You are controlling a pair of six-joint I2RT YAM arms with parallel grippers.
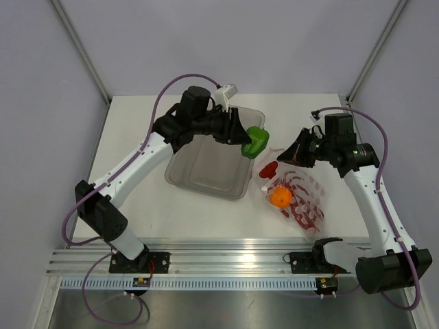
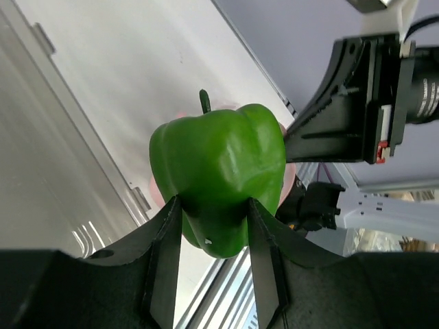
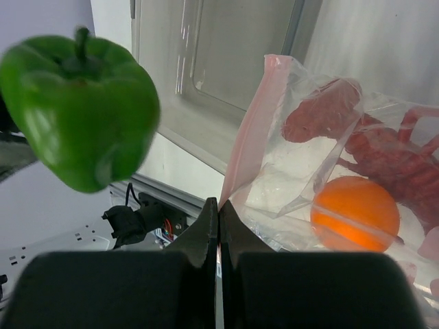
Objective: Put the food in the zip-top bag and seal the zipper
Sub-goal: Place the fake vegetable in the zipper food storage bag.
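I see the left gripper (image 2: 214, 218) partly open, its two fingers clamped on the lower sides of the green bell pepper (image 2: 219, 161). The pepper is in the air over the right-hand rim of the clear tray (image 1: 206, 163), close to the mouth of the zip-top bag (image 3: 291, 161). The right gripper (image 3: 218, 205) is fully closed, pinching the bag at its zipper (image 3: 248, 133) and holding the mouth up. The bag rests on the table (image 1: 130, 116). The lobster (image 3: 384, 159) and orange fruit (image 3: 354, 212) lie inside the bag.
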